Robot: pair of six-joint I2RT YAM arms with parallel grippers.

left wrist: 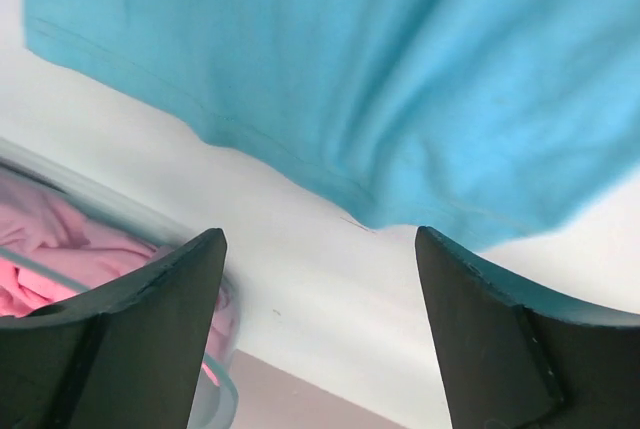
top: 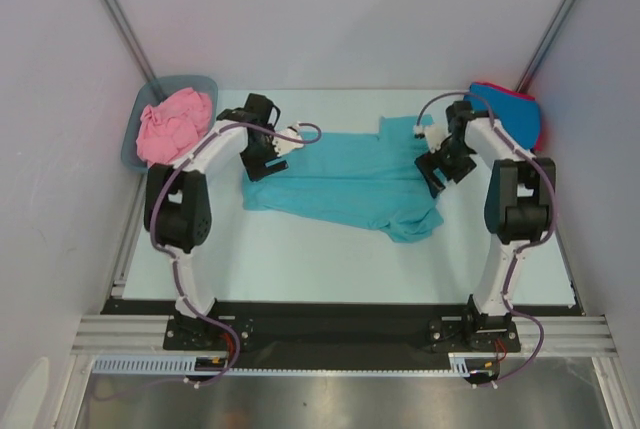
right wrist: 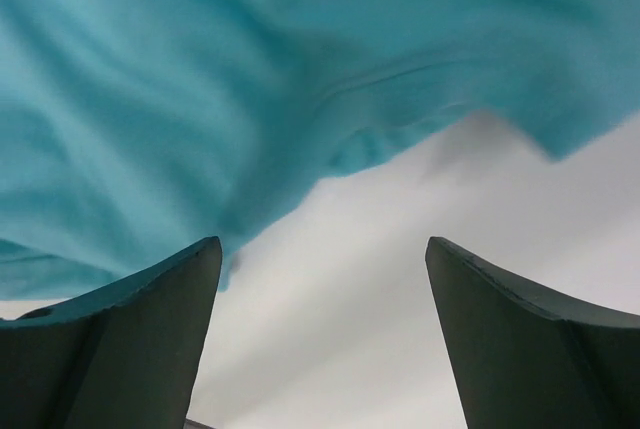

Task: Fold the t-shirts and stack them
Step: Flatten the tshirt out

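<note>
Teal short-sleeved cloth t-shirt (top: 345,181): spread out and rumpled on the white table (top: 330,269).
Left gripper (left wrist: 318,234): above the shirt's left edge, jaws apart, holding nothing.
Right gripper (right wrist: 321,241): above its right edge, jaws apart, holding nothing.
Pink cloth t-shirt (top: 172,127): crumpled in the grey-blue plastic tub (top: 190,80), left of the teal shirt.
Red cloth t-shirt (top: 515,107): right of the teal shirt.
</note>
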